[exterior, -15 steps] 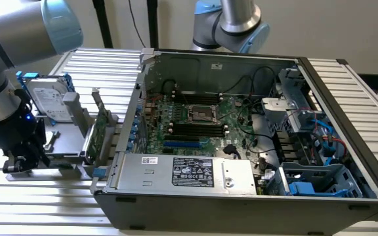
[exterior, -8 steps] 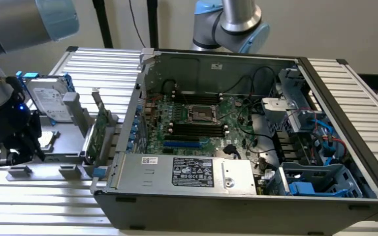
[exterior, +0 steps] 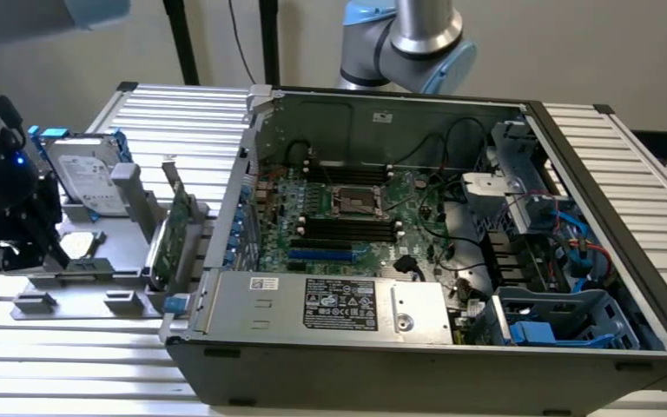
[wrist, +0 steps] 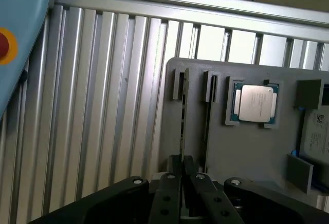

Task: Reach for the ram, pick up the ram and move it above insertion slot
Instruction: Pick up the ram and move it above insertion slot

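Grasp step: at 9 o'clock of the case (exterior: 346, 304) in the exterior view, the gripper (wrist: 183, 165) pinched narrow fingers (wrist: 167, 196) on the ram (wrist: 182, 118), edgewise in its tray (wrist: 257, 157) slot; freeing it looked to need a straight upward pull

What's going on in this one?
A robot arm's gripper hangs over the grey parts tray, which sits on the slatted table beside an open computer case. It is lined up with the ram, a thin stick standing on edge in a tray slot. The ram is not yet lifted, and contact cannot be judged. A processor lies in the tray nearby.
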{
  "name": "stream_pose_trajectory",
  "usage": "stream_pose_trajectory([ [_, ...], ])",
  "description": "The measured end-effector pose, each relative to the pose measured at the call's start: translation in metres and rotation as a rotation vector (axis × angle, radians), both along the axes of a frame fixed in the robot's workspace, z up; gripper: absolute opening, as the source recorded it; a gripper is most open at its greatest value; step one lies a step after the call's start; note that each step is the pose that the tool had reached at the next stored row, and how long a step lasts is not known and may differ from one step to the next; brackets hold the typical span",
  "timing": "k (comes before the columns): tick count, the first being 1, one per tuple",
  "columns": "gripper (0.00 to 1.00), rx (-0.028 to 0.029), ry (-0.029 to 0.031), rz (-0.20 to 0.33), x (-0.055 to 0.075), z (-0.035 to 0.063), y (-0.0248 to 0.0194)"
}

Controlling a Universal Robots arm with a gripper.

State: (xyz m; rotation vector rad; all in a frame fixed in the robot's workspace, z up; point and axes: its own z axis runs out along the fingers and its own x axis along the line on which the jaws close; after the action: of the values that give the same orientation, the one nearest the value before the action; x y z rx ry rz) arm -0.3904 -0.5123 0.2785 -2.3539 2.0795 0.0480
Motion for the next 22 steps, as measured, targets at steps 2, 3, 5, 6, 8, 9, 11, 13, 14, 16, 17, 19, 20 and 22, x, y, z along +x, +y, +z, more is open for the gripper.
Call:
stream_pose_trajectory([
  [2, 0.14, 0.0001, 0.0000, 0.000, 0.002, 0.0090, 0.0003],
  [3, 0.14, -0.0001, 0.0001, 0.000, 0.004, 0.0135, 0.0004],
  [5, 0.14, 0.0001, -0.0001, 0.000, 0.009, 0.0225, 0.0006],
  [6, 0.14, 0.0001, 0.0000, 0.000, 0.012, 0.0271, 0.0007],
  [8, 0.14, 0.0003, -0.0001, 0.001, 0.018, 0.0361, 0.0009],
  [9, 0.14, 0.0003, 0.0000, 0.001, 0.021, 0.0406, 0.0010],
  [11, 0.14, 0.0005, -0.0001, 0.002, 0.026, 0.0497, 0.0012],
  [13, 0.14, 0.0006, 0.0000, 0.002, 0.032, 0.0591, 0.0014],
  [14, 0.14, 0.0006, 0.0000, 0.002, 0.035, 0.0636, 0.0015],
  [16, 0.14, 0.0006, 0.0001, 0.003, 0.040, 0.0728, 0.0018],
  [17, 0.14, 0.0007, 0.0000, 0.003, 0.043, 0.0772, 0.0021],
  [19, 0.14, 0.0013, -0.0002, 0.003, 0.048, 0.0826, 0.0030],
  [20, 0.14, 0.0012, -0.0001, 0.003, 0.050, 0.0846, 0.0035],
  [22, 0.14, 0.0017, 0.0000, 0.003, 0.055, 0.0881, 0.0046],
])
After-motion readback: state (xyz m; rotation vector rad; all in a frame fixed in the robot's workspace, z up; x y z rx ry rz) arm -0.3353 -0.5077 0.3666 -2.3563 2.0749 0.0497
